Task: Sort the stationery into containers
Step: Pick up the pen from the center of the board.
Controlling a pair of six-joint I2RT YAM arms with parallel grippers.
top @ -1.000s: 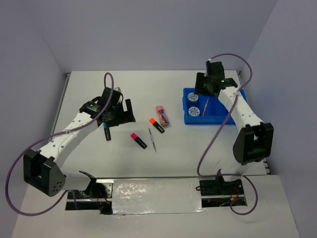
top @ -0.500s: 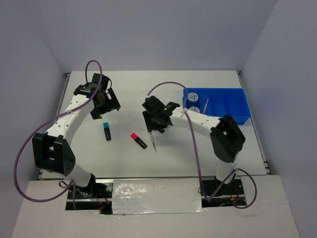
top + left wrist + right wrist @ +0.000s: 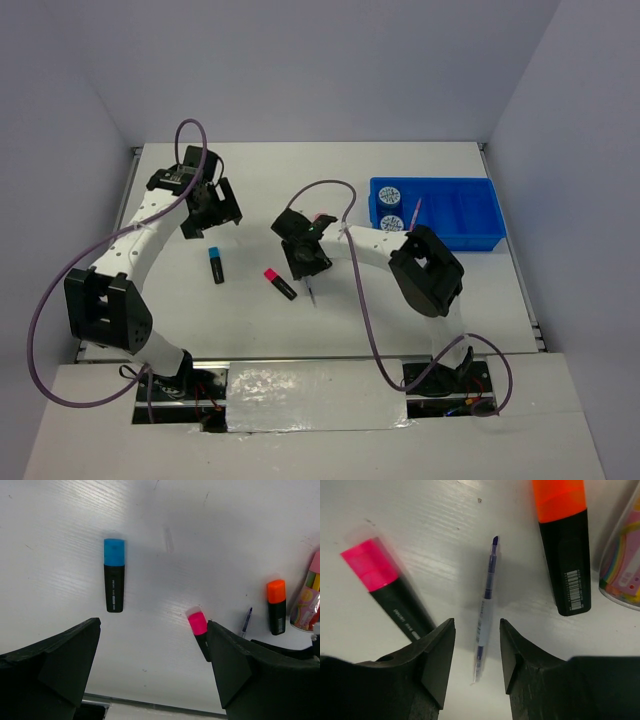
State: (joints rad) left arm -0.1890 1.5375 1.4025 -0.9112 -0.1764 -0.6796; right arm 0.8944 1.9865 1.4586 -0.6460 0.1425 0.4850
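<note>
Stationery is lying scattered across the middle of the white table (image 3: 300, 170), and both arms are hanging over it. In the overhead view the right gripper (image 3: 310, 264) is hovering near the table's centre, its fingers (image 3: 437, 660) pointing down on either side of the grey pen (image 3: 485, 610). Seen from the right wrist, the jaws are standing narrowly apart, straddling the pen's barrel with a sliver of table showing on each side and gripping nothing. The pink-capped highlighter (image 3: 387, 592) is lying at ten o'clock of that pen, the orange-capped highlighter (image 3: 562, 545) at one o'clock, and the pink-capped tube (image 3: 622, 565) is showing at the three o'clock edge, just beside the orange one.

The left gripper (image 3: 212, 218) is hovering at the table's ten o'clock; in its wrist view its jaws are standing wide apart and carrying nothing. The blue-capped highlighter (image 3: 114, 575) is lying on the table at eleven o'clock of the gap between them, well apart from the other items.

The blue tray (image 3: 465, 215) is sitting at the table's two o'clock. Two tape rolls (image 3: 389, 196) are lying in its nine o'clock end compartment, one beyond the other, and a pink pen (image 3: 413, 215) is resting just at their three o'clock side, inside the tray.
</note>
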